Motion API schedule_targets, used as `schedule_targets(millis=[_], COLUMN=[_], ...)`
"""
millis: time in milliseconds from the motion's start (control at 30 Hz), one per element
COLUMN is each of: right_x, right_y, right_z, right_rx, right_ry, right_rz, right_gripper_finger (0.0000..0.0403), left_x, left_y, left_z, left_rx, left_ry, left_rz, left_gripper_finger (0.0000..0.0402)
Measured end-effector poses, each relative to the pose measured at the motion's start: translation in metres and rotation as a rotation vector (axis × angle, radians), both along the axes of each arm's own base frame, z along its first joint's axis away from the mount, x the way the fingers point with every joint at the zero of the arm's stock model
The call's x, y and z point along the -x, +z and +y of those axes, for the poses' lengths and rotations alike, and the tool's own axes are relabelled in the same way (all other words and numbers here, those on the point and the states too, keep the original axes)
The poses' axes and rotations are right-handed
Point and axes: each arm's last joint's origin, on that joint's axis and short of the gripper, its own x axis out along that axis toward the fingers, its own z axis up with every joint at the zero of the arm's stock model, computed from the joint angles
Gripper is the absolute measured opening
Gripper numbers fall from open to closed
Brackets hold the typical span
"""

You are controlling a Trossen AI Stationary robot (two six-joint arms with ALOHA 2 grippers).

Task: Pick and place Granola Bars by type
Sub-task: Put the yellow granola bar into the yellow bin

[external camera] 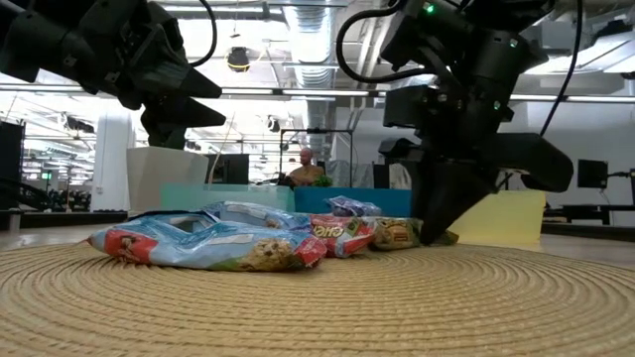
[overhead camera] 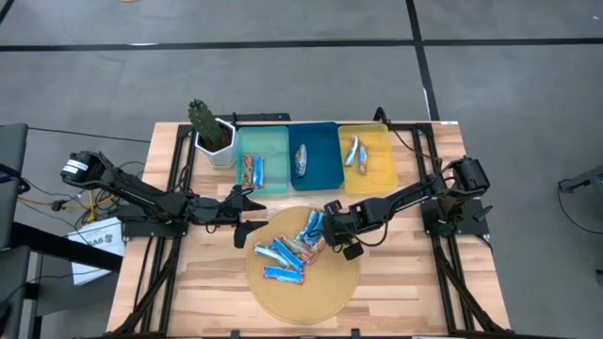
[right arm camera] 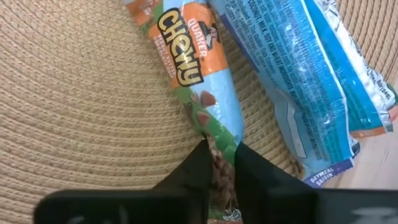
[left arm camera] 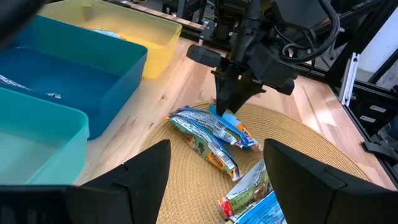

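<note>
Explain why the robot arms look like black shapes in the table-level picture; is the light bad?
Low view: bright ceiling lights behind them backlight both arms, so the right gripper reads as a dark shape, while the granola bars are well lit. Right wrist view: even light, slight sheen on the Chewy bar it pinches. High view: flat overhead light; left gripper waits open.

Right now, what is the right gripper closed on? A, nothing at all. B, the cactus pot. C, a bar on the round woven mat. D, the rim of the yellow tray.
C: the right wrist view shows the right gripper pinching the end of a Chewy bar lying on the mat.
</note>
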Motion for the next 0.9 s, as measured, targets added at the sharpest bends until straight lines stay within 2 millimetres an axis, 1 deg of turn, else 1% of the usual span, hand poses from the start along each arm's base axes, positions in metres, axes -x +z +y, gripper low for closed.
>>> schedule_targets(millis=[167,500,667,900], right_x=[0.0,0.002,0.007,0.014], right_y=[0.0,0.003,0.02,0.049], right_z=[0.0,0.0,0.0,0.0], right_rx=[0.001,-0.003,-0.045,-0.153], right_ry=[-0.001,0.0,0.012,0.001], right_rz=[-0.001,0.004,-0.021,-0.099], right_gripper_finger=[0.0016,0.0008,0.0005,0.0004], left_x=[0.0,0.0,0.0,0.0], left_y=[0.0,0.0,0.0,0.0], left_z=[0.0,0.0,0.0,0.0], left_rx=[0.0,0.001,0.001,0.001], left_ry=[0.0,0.0,0.0,0.0], left_rz=[0.0,0.0,-0.001,-0.001], left_gripper_finger=[0.0249,0.0249,0.0249,0.0249])
